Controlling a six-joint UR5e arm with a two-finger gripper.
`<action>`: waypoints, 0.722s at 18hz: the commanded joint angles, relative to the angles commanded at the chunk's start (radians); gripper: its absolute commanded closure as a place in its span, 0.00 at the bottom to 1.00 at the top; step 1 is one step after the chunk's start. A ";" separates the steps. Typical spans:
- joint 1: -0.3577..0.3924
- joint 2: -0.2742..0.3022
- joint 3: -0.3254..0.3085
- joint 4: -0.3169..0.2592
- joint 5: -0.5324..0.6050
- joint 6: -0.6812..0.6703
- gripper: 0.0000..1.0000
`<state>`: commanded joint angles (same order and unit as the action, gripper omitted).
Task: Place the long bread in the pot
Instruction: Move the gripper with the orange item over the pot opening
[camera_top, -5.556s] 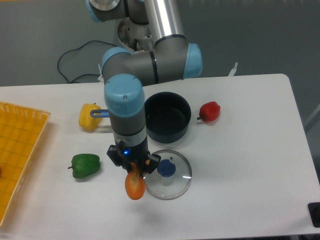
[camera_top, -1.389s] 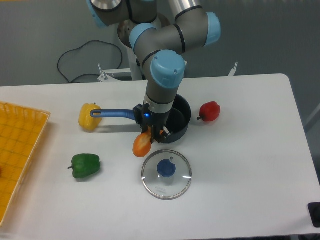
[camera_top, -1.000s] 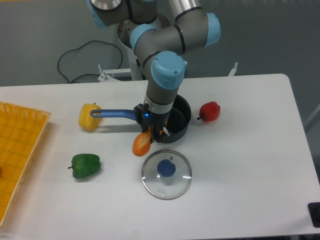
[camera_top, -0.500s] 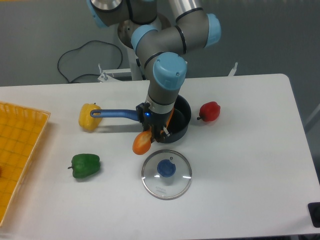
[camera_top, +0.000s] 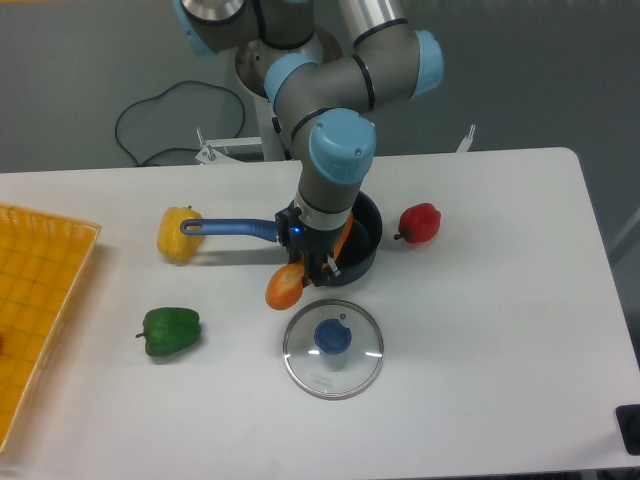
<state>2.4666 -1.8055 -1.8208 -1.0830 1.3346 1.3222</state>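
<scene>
View: the one fixed camera, looking down on the white counter (camera_top: 480, 330) from the near side.
Tool: the tool (camera_top: 310, 268) hangs under the arm at the near-left rim of the pot, clamped around the middle of the long bread, so the loaf sticks out on both sides.
Long bread: the long bread (camera_top: 285, 286) is tilted, its lower end out over the counter just left of the pot and not inside; gripped near its middle, the other end over the pot.
Pot: the pot (camera_top: 362, 240) sits mid-counter, partly hidden by the wrist, its blue handle running left toward the yellow pepper (camera_top: 177, 233).
Lid: the glass lid (camera_top: 332, 347) lies flat on the near side, leaving the pot open.
Others: red pepper (camera_top: 419, 222) right of the pot, green pepper (camera_top: 170, 330) near left, yellow tray (camera_top: 40, 300) at the left edge.
Judgement: the loaf needs to shift right and farther back before release.
</scene>
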 joint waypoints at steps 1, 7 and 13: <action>0.000 0.000 -0.006 -0.002 0.002 0.009 0.59; 0.014 0.011 -0.032 -0.005 0.002 0.048 0.59; 0.014 0.015 -0.041 -0.006 0.003 0.048 0.59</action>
<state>2.4804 -1.7902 -1.8622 -1.0891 1.3376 1.3698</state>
